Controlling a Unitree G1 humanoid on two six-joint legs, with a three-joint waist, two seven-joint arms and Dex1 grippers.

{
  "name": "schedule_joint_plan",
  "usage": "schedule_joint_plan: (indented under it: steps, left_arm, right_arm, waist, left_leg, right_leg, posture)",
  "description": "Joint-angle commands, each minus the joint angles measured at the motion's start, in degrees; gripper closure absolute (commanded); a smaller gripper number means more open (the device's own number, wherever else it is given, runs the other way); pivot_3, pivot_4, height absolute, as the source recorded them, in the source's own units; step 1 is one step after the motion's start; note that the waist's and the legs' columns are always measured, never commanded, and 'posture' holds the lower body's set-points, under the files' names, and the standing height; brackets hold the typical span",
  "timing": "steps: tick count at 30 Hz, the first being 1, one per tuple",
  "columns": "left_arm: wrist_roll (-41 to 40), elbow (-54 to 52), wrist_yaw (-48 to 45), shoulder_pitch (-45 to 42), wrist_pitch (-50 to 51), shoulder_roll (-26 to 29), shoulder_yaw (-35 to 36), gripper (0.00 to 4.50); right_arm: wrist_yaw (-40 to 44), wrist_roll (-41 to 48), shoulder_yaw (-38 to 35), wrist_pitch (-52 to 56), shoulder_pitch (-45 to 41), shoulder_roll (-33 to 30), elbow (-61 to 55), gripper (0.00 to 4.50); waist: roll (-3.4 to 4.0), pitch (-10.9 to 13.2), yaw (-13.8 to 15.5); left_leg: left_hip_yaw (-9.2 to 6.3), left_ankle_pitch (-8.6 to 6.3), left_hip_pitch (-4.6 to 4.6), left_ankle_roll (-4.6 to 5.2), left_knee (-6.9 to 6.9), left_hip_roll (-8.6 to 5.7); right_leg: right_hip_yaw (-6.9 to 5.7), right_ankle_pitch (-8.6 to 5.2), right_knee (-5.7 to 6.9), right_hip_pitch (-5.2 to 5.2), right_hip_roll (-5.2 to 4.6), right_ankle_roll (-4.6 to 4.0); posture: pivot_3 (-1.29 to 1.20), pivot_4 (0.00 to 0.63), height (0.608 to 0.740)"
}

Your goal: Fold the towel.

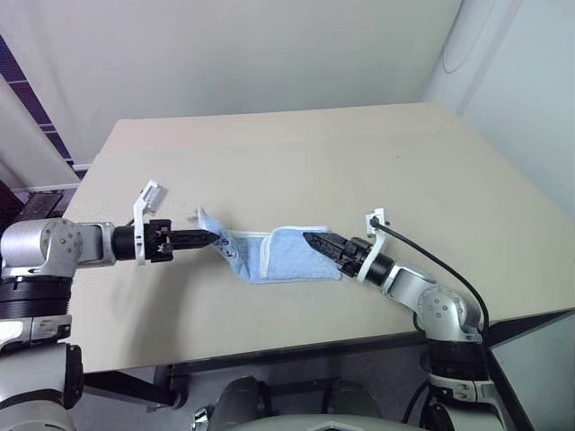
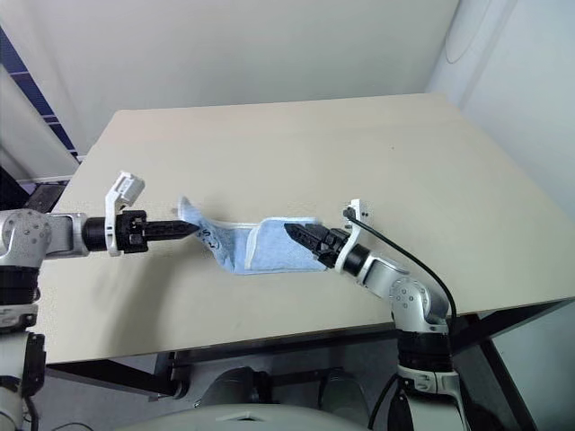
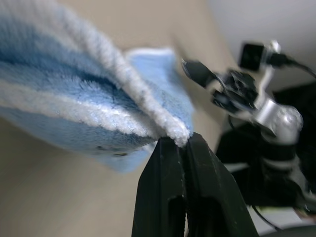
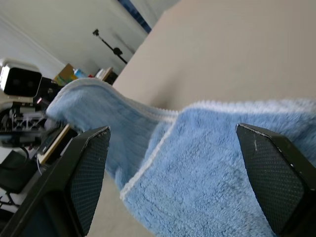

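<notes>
The light blue towel with white edging lies bunched near the table's front edge. Its left end is lifted off the surface, and its right part is doubled over. My left gripper points right and is shut on the white edging of that lifted end, as the left wrist view shows, with the fingertips pinching the hem. My right gripper points left over the towel's doubled right end. Its fingers stand wide open with the towel spread between them, not clamped.
The beige table stretches back to the wall, with bare surface behind and beside the towel. Its front edge runs close below both grippers. The right arm's black cable loops above the table's right front.
</notes>
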Motion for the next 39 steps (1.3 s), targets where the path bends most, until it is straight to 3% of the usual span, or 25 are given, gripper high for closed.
schedule_joint_plan:
  steps: [1,12,19,29,32,39]
  left_arm:
    - [0.77,1.06,-5.43,-5.76,-4.41,-2.39,-6.06,4.46]
    - [16.57,28.12,-20.86,-17.92,-24.6,-18.2,-24.56,4.46]
    - [21.37,37.48,-24.76,-23.59,-29.1,-28.4,-25.54,4.46]
    - [27.08,45.03,-23.42,-24.92,-33.63,-36.01,-24.12,4.46]
    - [27.34,46.97,-22.61,-25.2,-34.21,-37.13,-22.23,3.83]
    - [25.53,40.03,-24.86,-24.22,-32.08,-35.79,-18.16,1.32]
  right_arm:
    - [-1.79,1.31,-2.49,-1.6,-0.1,-0.04,-2.44,0.23]
    - [-9.9,5.92,-11.42,-3.5,2.55,0.75,-6.67,0.23]
    - [-14.7,8.52,-14.13,-4.49,4.39,1.3,-8.21,0.23]
    - [-18.33,8.29,-13.1,-6.59,5.22,1.53,-7.61,0.23]
    - [-18.56,7.9,-12.57,-6.77,5.41,0.94,-7.32,0.23]
    - [-18.0,6.98,-11.47,-7.93,4.81,0.28,-6.35,0.23]
  waist:
    - [0.0,0.01,0.34]
    - [0.02,0.05,0.24]
    - [0.02,0.06,0.23]
    - [0.07,0.1,0.13]
    - [0.07,0.1,0.13]
    - [0.08,0.11,0.11]
  left_leg:
    - [-0.01,0.0,0.0,0.0,0.03,0.0]
    - [0.0,-0.07,-0.16,0.19,0.49,0.14]
    - [-0.01,-0.07,-0.18,0.31,0.57,0.19]
    - [-0.03,-0.03,-0.17,0.41,0.64,0.37]
    - [-0.03,-0.03,-0.19,0.41,0.68,0.37]
    - [-0.04,-0.03,-0.19,0.42,0.68,0.37]
  right_leg:
    - [-0.04,-0.01,0.0,0.03,0.0,-0.01]
    - [-0.04,0.05,0.01,0.1,0.23,0.1]
    - [-0.04,0.02,-0.01,0.1,0.27,0.04]
    - [-0.03,0.05,0.0,0.13,0.49,0.09]
    - [-0.03,0.05,-0.01,0.13,0.49,0.09]
    - [-0.03,0.06,0.0,0.14,0.5,0.1]
  posture:
    - [0.0,0.0,0.716]
    - [0.0,0.0,0.716]
    - [0.0,0.0,0.716]
    - [0.0,0.0,0.716]
    - [0.0,0.0,0.716]
    - [0.0,0.0,0.716]
